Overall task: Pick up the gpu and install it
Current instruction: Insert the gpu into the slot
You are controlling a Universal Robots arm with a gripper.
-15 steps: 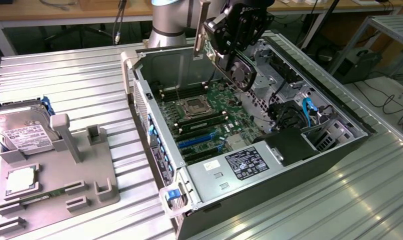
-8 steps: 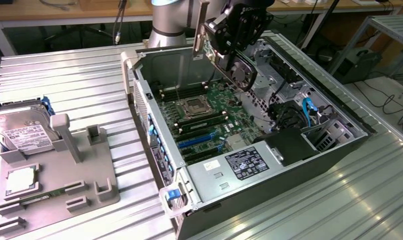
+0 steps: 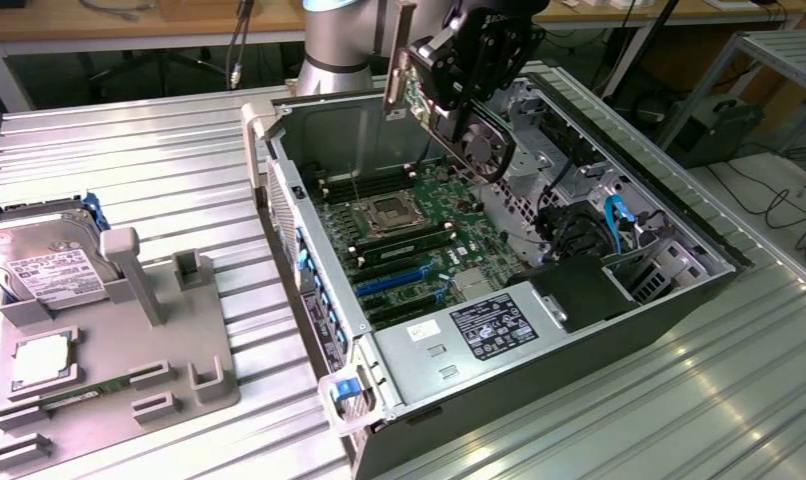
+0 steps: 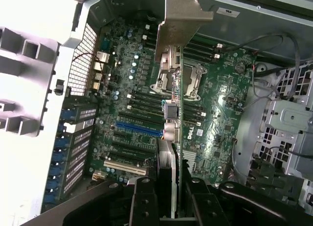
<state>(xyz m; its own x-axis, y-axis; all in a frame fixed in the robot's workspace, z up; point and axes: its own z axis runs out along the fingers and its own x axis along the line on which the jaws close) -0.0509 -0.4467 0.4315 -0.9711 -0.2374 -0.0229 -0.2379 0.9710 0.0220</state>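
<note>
Claw [image 3: 459, 95] clamped on gpu [image 3: 485, 145], hung edge-down above motherboard [image 3: 423, 225], bracket [image 3: 403, 60] toward its rear edge, likely to line up with the expansion slots [image 3: 392, 283].

- We see the gpu [image 3: 483, 140] with a dark black face, a green board edge and a silver bracket.
- The gripper [image 4: 170, 201] is black.
- The motherboard [image 3: 430, 192] is green, and one slot [image 3: 392, 281] is blue.
- The table [image 3: 150, 150] is silver with parallel ribs.
- The hard drive [image 3: 43, 250] is silver with a white label.
</note>
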